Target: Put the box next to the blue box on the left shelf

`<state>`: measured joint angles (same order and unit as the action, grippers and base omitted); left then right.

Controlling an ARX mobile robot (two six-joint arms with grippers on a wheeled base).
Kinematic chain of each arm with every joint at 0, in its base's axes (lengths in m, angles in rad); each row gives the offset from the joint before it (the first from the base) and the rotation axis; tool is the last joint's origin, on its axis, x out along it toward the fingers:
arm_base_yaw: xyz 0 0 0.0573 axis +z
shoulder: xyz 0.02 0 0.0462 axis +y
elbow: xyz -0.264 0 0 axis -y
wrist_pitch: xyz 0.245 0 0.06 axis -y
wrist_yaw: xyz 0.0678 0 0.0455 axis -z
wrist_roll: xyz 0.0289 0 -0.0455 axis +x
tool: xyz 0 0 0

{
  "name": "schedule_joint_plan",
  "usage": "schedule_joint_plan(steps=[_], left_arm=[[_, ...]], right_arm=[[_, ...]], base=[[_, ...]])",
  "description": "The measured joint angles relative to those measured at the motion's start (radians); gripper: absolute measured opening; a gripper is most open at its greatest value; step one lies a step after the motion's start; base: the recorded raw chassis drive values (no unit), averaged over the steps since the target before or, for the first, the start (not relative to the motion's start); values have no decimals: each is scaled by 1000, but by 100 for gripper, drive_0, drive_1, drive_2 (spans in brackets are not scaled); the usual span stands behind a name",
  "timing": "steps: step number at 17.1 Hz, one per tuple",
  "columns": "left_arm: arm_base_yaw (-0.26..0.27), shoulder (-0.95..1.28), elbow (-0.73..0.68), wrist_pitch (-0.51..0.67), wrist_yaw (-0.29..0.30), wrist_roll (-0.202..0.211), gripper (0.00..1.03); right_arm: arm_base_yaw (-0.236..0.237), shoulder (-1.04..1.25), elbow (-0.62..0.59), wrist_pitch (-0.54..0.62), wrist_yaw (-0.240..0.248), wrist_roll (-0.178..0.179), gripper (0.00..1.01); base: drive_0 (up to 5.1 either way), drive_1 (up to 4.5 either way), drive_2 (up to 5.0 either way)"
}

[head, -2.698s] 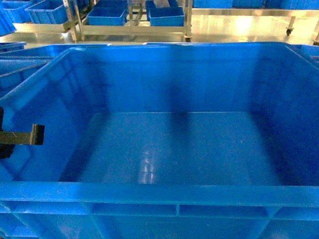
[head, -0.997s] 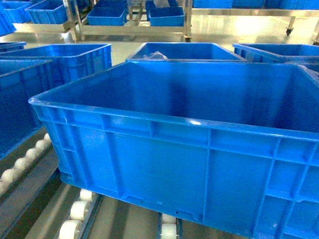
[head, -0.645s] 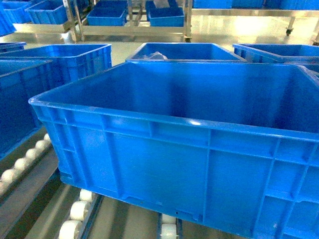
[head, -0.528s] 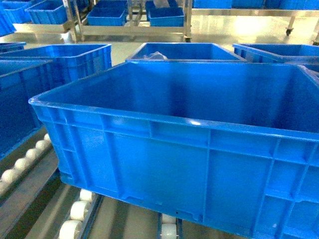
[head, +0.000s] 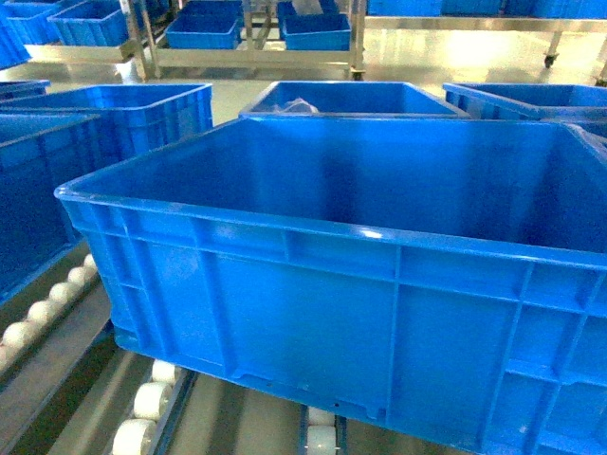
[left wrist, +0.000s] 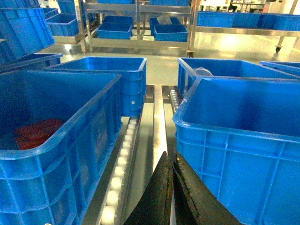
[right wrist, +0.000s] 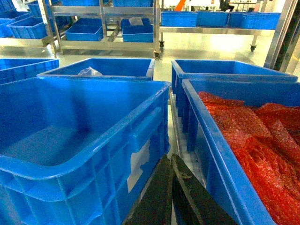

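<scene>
The box [head: 332, 284] is a large bright-blue crate, empty, resting on the white wheels of the left shelf [head: 142, 403]. A second blue box [head: 38, 190] stands close on its left, across a narrow gap. In the left wrist view my left gripper [left wrist: 171, 157] is shut on nothing, low in that gap, with the box [left wrist: 234, 140] to its right, the blue box [left wrist: 47, 140] to its left and the left shelf [left wrist: 123, 157] ahead. My right gripper [right wrist: 169, 159] is shut and empty, beside the box [right wrist: 70, 140] on its other side. Neither gripper shows in the head view.
A crate of red bubble wrap [right wrist: 248, 140] stands right of my right gripper. Red material [left wrist: 35, 133] lies in the left blue box. More blue crates [head: 351, 100] sit behind, one holding clear plastic. Metal racks with bins [head: 251, 33] line the far floor.
2.7 s ago the box filled the head view from close up; now it sits farther off and lower on the rollers. Nothing has moved over the last second.
</scene>
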<state>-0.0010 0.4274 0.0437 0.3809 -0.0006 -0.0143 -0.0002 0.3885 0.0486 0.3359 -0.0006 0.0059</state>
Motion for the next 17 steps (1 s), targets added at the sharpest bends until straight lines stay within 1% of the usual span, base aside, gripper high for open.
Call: schedule_joint_plan(steps=[2, 4, 10, 11, 12, 13, 14, 16, 17], left_arm=[[0, -41, -29, -5, 0, 0, 2], [0, -109, -29, -60, 0, 0, 2], [0, -245, -29, -200, 0, 0, 2], [0, -269, -28, -233, -2, 0, 2], [1, -373, -28, -385, 4, 0, 2], [0, -418, -27, -369, 1, 0, 2], [2, -417, -28, -397, 5, 1, 2], [2, -417, -28, -384, 0, 1, 2], [2, -417, -28, -386, 0, 0, 4]], right_arm=[[0, -50, -19, -22, 0, 0, 2], [0, -94, -35, -45, 0, 0, 2], [0, -225, -35, -179, 0, 0, 2], [0, -330, -35, -332, -3, 0, 2], [0, -385, -33, -320, 0, 0, 2], [0, -384, -35, -348, -1, -1, 2], [0, -384, -35, -340, 0, 0, 2], [0, -384, -35, -341, 0, 0, 2], [0, -384, -35, -341, 0, -1, 2]], base=[[0, 0, 0], [0, 0, 0], [0, 0, 0], [0, 0, 0], [0, 0, 0], [0, 0, 0], [0, 0, 0], [0, 0, 0], [0, 0, 0]])
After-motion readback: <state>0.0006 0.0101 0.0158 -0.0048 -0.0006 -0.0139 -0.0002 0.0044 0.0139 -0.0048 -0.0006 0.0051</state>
